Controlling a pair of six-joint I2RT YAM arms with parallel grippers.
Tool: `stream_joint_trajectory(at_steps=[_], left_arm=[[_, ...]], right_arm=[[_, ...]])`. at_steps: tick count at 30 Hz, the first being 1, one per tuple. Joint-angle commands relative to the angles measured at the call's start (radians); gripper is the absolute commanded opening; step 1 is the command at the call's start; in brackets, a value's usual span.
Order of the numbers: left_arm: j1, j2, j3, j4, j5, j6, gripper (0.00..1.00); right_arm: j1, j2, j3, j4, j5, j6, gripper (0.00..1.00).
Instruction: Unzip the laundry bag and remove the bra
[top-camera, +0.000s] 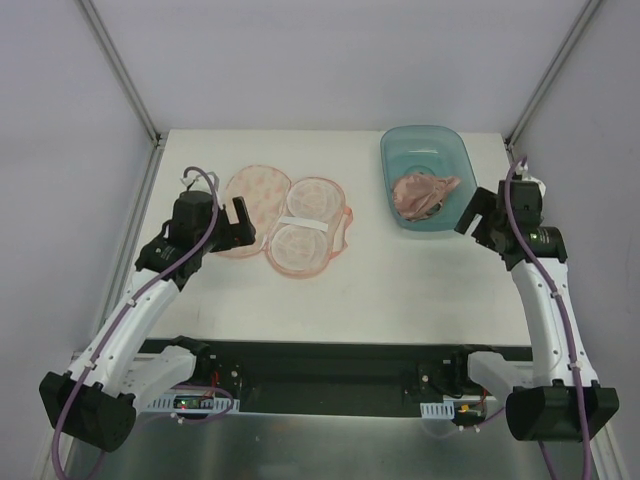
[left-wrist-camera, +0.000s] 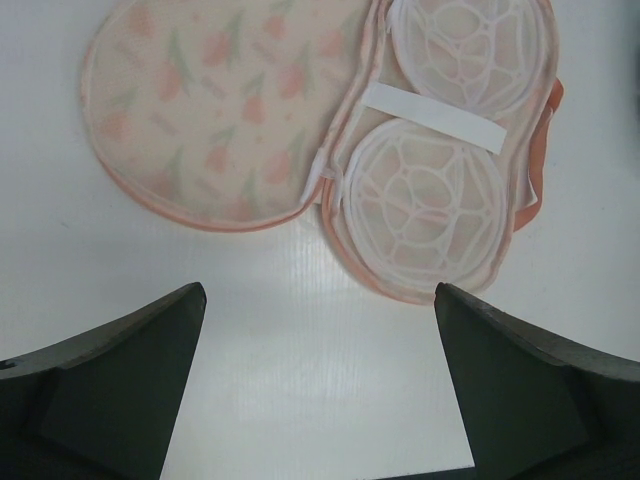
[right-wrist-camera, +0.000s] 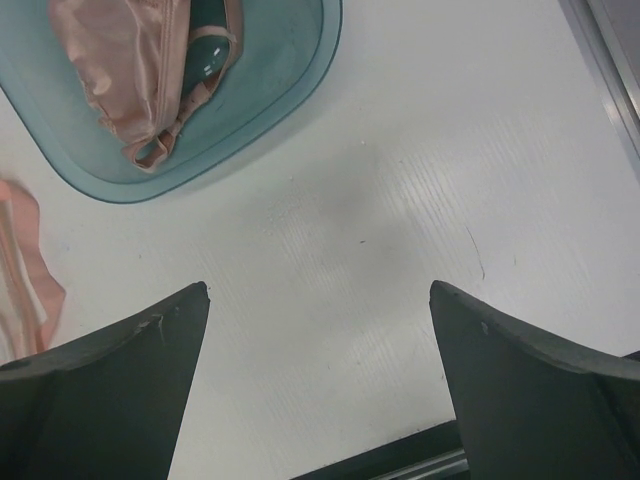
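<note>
The laundry bag (top-camera: 290, 218) lies unzipped and spread flat on the table, its printed half on the left and its pale round lobes with a white band on the right. It fills the top of the left wrist view (left-wrist-camera: 230, 110). The dusty-pink bra (top-camera: 422, 192) lies crumpled in the teal basin and shows in the right wrist view (right-wrist-camera: 120, 70). My left gripper (top-camera: 225, 232) is open and empty, just near-left of the bag (left-wrist-camera: 320, 300). My right gripper (top-camera: 480, 225) (right-wrist-camera: 320, 295) is open and empty over bare table, right of the basin.
The translucent teal basin (top-camera: 400, 150) stands at the back right of the table, its rim also in the right wrist view (right-wrist-camera: 290, 90). A pink edge of the bag (right-wrist-camera: 20, 270) shows at that view's left. The table's metal side rail (right-wrist-camera: 610, 50) runs at the far right.
</note>
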Motion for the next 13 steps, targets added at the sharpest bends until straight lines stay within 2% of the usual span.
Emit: stream_joint_trajectory(at_steps=[1, 13], left_arm=[[-0.005, -0.067, -0.039, 0.005, 0.035, 0.040, 0.99], [-0.005, -0.077, -0.044, 0.005, 0.055, 0.063, 0.99]], right_arm=[[0.005, -0.019, -0.068, -0.006, -0.022, -0.031, 0.96], [0.006, -0.125, -0.200, 0.052, -0.022, -0.045, 0.96]])
